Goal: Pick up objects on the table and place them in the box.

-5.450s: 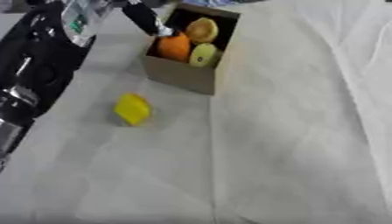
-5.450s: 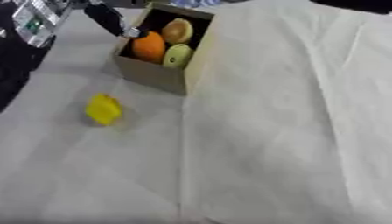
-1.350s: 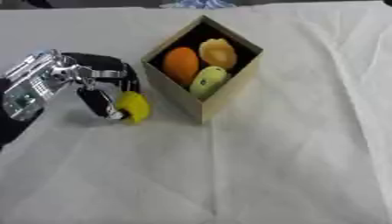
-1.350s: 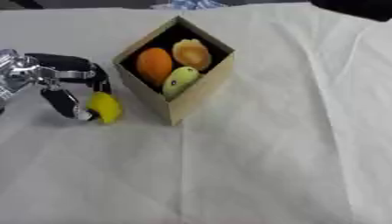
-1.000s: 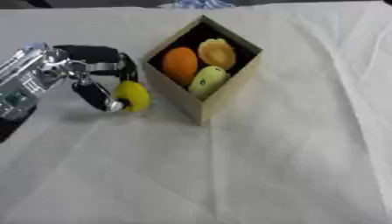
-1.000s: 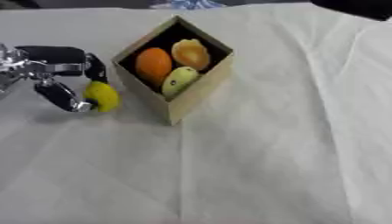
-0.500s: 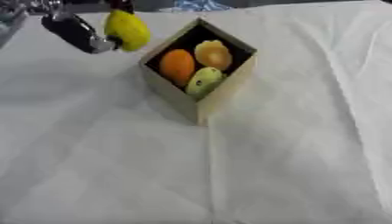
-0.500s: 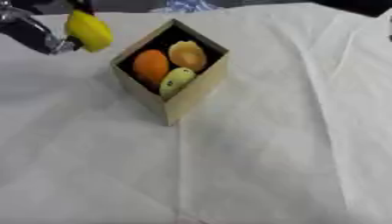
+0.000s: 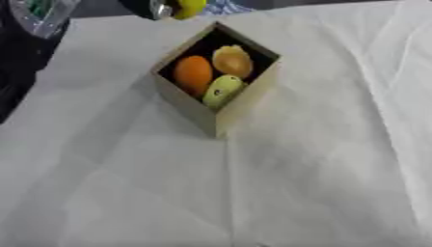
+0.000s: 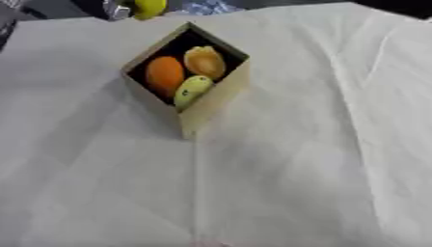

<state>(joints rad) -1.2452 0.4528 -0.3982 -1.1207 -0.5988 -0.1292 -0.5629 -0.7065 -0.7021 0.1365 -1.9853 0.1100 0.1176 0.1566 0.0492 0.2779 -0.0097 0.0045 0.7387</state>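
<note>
The left hand [image 9: 160,6] showed only as dark and silver fingers at the far-left top edge of both eye views, most of it cut off by the frame, so its palm could not be seen. Its fingers were curled round a small yellow object [image 9: 189,6], itself clipped by the top edge, which hung in the air just beyond the far corner of the box [image 9: 243,103]; the object's exact shape was hard to make out, only a rounded yellow form. Further left, a black forearm [image 9: 25,58] with a silver wrist part [image 9: 38,10] ran down the left side of the left eye view, its lower length out of frame. The right hand appeared in neither view. The open cardboard box stood on the white cloth [image 9: 303,183] with one corner toward the near side, and its interior was dark, hiding the floor. Inside lay an orange fruit [image 9: 193,75] on the left, a brownish-yellow fruit [image 9: 232,60] at the far right, and a yellow-green fruit [image 9: 221,89] nearest, all close together. The cloth was wrinkled, with a fold running from the box's near corner toward the near edge.
</note>
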